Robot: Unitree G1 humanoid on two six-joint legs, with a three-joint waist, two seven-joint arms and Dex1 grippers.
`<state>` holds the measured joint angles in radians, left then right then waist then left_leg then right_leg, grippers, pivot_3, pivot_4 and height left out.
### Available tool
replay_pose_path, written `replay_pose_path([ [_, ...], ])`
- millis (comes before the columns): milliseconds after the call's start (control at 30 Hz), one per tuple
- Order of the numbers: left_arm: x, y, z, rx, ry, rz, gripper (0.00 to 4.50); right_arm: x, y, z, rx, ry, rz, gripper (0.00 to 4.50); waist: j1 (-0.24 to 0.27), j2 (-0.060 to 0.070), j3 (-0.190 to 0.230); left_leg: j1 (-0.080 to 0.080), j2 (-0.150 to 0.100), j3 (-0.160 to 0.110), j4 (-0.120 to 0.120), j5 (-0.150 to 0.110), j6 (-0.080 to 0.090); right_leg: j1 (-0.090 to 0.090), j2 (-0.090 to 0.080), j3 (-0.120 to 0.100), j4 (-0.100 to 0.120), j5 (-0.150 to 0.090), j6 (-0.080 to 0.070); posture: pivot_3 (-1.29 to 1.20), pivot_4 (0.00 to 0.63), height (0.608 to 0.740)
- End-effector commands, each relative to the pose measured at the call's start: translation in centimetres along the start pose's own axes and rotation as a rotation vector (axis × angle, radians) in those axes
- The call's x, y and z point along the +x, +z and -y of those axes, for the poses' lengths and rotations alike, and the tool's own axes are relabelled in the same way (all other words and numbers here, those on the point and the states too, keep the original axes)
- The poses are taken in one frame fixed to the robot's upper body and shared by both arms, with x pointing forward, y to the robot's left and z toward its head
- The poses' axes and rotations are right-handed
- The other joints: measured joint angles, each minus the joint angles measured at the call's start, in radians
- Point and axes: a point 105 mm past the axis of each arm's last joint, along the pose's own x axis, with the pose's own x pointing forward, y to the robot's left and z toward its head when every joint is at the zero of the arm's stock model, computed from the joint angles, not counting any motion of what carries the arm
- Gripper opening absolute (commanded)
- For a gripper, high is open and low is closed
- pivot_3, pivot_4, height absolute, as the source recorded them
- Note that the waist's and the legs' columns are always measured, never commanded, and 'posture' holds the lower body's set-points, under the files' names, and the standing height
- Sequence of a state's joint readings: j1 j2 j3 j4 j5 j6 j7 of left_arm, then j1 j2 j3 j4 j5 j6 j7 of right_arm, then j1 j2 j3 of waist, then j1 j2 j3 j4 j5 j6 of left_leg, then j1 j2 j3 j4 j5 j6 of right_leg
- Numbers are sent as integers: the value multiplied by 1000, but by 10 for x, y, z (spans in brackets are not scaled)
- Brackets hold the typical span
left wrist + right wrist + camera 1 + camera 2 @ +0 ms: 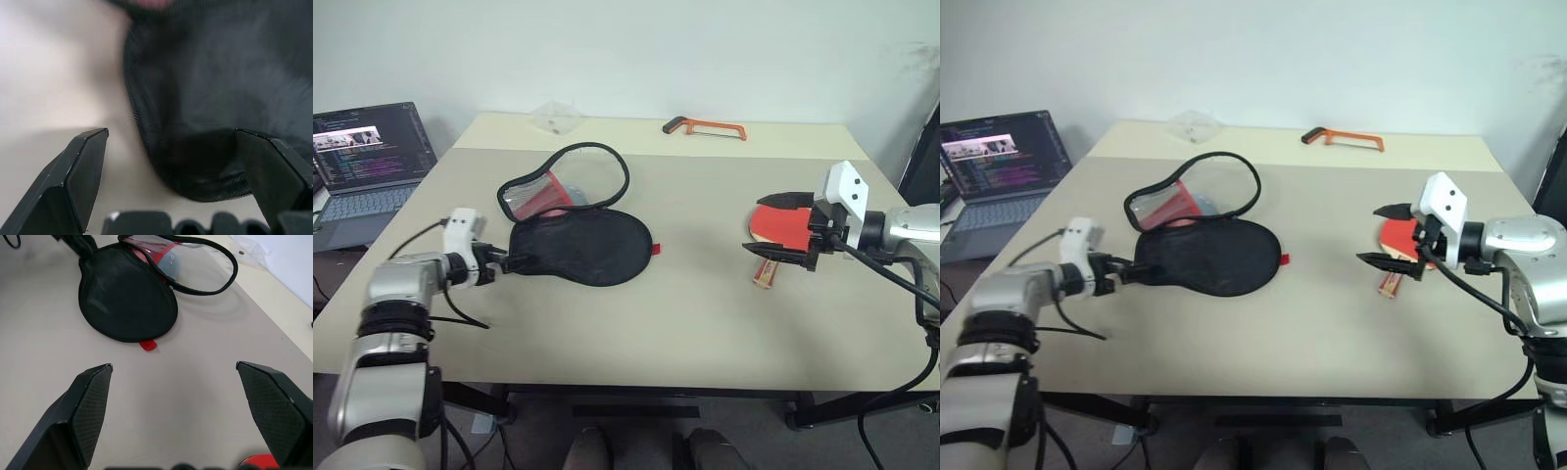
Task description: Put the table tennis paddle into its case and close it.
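Observation:
The case [579, 247] lies unzipped left of the table's middle, black side flat, its red and clear mesh flap [558, 186] lifted behind it. A red zip tab [656, 249] sticks out at its right edge. My left gripper [504, 259] is open at the case's narrow end [205, 181], which lies between the fingers. The table tennis paddle [785, 227] rests red face up at the right, its wooden handle [765, 274] pointing toward the front edge. My right gripper [771, 227] hovers just above it, open and holding nothing.
An orange-framed hacksaw [705, 126] lies at the back of the table [705, 333], and a clear plastic bag [553, 117] sits at the back left. An open laptop [367, 162] stands on a separate surface to the left.

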<state>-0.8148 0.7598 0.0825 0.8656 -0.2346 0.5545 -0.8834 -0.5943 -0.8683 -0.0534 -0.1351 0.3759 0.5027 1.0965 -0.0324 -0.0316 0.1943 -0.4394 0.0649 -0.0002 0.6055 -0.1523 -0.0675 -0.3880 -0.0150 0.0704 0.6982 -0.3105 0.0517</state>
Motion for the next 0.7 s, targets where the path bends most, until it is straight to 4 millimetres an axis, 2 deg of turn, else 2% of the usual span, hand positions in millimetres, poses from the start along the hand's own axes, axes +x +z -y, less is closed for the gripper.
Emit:
replay_pose_path([
  [33,10,-6,0,-1,30,-16,4500,-5,9,1,-29,-21,1,4446,0,0,0,0,0,0,0,0,0,0,0,0,0,0,0,0,150,740],
  [200,19,-18,11,-24,3,-37,4500,-9,12,2,-24,-23,-1,4446,3,2,-1,4,0,0,2,0,0,5,-1,0,0,0,4,0,150,740],
  [300,22,-19,22,2,-45,-34,3959,-7,10,0,-21,-22,-15,4500,3,1,-1,5,-1,0,4,0,0,8,-1,1,-1,1,5,0,150,740],
  [500,19,-10,40,21,-88,-6,1925,-2,14,4,-35,-21,-14,4500,4,1,-1,5,-2,0,3,0,0,8,-2,0,-2,1,5,0,150,740],
  [667,13,5,49,44,-17,58,120,-5,15,2,-37,-18,-15,4500,3,1,-1,5,-1,0,3,0,0,8,-2,1,-2,1,4,0,150,740],
  [700,12,11,53,46,3,91,31,-6,14,2,-36,-20,-19,4500,3,1,-1,5,-1,0,3,0,0,8,-2,0,-2,2,4,0,150,740],
])
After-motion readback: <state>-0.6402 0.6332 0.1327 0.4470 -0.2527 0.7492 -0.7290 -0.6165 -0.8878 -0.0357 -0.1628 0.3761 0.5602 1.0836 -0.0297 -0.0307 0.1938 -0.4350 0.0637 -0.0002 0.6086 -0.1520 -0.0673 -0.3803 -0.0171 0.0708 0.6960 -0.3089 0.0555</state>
